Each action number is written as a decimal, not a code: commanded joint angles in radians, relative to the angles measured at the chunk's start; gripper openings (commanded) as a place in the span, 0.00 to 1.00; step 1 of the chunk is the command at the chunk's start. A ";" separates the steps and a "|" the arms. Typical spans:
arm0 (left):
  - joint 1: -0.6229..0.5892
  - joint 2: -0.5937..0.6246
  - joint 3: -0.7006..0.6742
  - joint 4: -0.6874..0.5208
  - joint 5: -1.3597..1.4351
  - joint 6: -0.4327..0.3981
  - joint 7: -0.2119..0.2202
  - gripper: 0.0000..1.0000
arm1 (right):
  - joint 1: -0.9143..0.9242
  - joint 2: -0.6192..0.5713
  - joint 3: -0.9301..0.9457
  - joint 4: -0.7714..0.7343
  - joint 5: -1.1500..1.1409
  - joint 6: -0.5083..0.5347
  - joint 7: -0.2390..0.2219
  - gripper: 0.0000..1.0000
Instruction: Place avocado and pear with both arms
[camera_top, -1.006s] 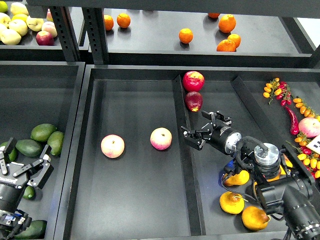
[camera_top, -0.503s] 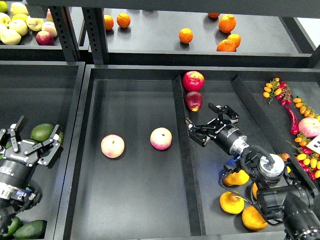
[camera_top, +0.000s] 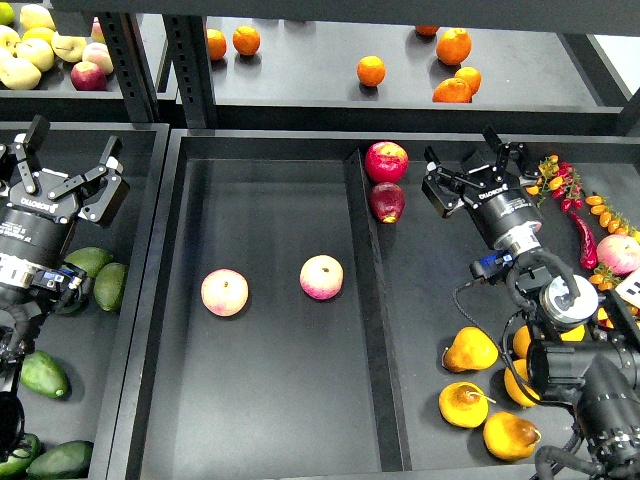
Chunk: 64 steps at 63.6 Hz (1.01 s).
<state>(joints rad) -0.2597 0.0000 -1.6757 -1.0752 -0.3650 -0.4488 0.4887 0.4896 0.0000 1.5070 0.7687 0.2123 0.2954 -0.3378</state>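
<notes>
Both claws hang empty with fingers spread wide. On my left, the left claw (camera_top: 62, 165) hovers over the left bin (camera_top: 150, 300), touching nothing; its fingers point up toward the shelf. Below it lie several avocados; the dark avocado (camera_top: 60, 459) sits at the bin's bottom corner, long axis running left to right, slightly tilted. Two peaches (camera_top: 224, 292) rest in the middle tray. Over the right tray, the right claw (camera_top: 478, 170) is just as open, near the red apples (camera_top: 386, 161). The pear (camera_top: 464, 404) lies near the tray's front, stem pointing right.
</notes>
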 joint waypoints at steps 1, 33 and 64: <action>-0.001 0.000 -0.001 0.081 0.000 -0.007 0.000 0.99 | -0.040 0.000 -0.010 -0.046 0.002 0.028 -0.001 1.00; 0.244 0.000 0.022 -0.239 -0.005 -0.001 0.000 0.99 | -0.562 0.000 -0.014 0.457 0.196 0.077 0.022 1.00; 0.453 0.000 -0.022 -0.310 -0.008 -0.040 0.000 0.99 | -0.755 0.000 -0.073 0.550 0.186 0.157 0.020 1.00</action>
<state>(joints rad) 0.1731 0.0000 -1.7050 -1.3865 -0.3723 -0.4887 0.4887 -0.2599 -0.0001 1.4756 1.3208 0.4000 0.4334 -0.3166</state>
